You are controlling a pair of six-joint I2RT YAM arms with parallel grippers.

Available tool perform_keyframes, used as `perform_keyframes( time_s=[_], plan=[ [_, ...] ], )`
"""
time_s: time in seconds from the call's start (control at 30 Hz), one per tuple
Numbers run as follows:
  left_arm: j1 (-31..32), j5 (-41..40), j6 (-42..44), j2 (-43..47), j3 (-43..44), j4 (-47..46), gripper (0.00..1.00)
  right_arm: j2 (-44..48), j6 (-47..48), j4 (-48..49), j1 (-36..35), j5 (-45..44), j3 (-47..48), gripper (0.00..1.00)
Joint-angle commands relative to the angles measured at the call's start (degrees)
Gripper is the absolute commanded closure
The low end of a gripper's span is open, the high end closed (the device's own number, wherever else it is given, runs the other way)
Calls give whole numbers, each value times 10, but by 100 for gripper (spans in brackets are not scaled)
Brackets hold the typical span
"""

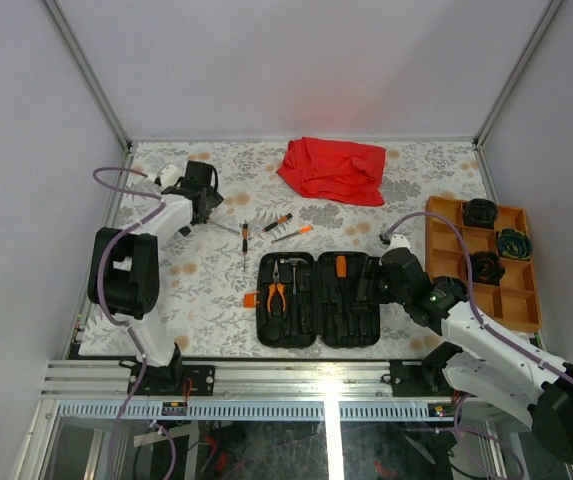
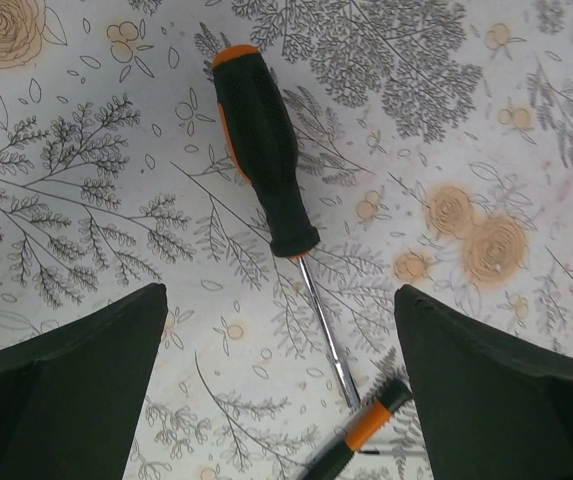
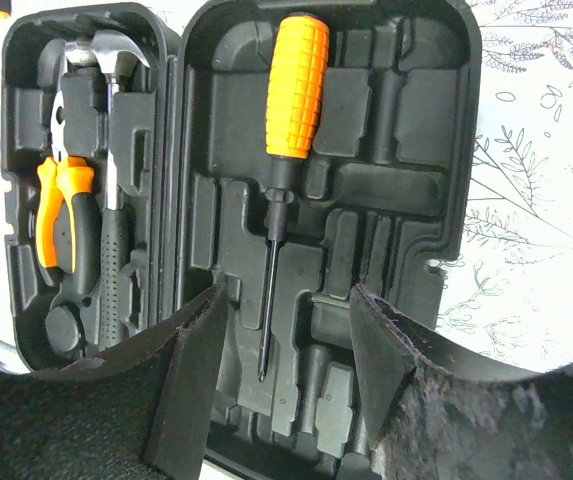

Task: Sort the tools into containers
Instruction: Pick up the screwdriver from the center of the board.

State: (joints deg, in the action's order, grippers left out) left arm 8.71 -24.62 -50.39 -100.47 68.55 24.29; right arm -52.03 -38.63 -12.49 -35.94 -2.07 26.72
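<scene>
The tools lie in two groups. In the open black case, which lies flat at the near middle of the table, I see the pliers and the hammer side by side in the left half. An orange-handled screwdriver rests in a slot of the right half. Three loose screwdrivers lie on the flowered surface just beyond the case's left half.

My right gripper hangs over the right half of the case. Its jaws are partly spread and pinch nothing, and in the wrist view the seated screwdriver's shaft runs down into the gap between them.

My left gripper is at the far left of the table with its jaws spread wide. It holds nothing and hovers above a black-handled screwdriver lying on the table. The tip of a second tool shows at the bottom edge of that view.

The orange tray sits along the table's right edge, with round black items in four compartments; I cannot tell what they are. A red cloth lies bunched at the far middle.
</scene>
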Motion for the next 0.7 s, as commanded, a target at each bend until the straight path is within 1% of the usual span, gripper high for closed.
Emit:
perform_keyframes(
  time_s=[0.0, 0.17, 0.37, 0.6, 0.67],
  plan=[
    [-17, 12, 13, -36, 32, -17, 7, 17, 2, 10, 3, -8, 3, 42],
    [-29, 14, 24, -83, 67, -8, 9, 19, 10, -7, 3, -16, 5, 42],
    [-43, 25, 25, -124, 85, -1, 11, 20, 13, -14, 3, -18, -2, 42],
    [-54, 41, 29, -151, 99, 4, 17, 20, 15, -16, 3, -27, -7, 42],
    [-56, 41, 32, -161, 109, 11, 21, 18, 17, -17, 3, -28, -7, 42]
  ],
)
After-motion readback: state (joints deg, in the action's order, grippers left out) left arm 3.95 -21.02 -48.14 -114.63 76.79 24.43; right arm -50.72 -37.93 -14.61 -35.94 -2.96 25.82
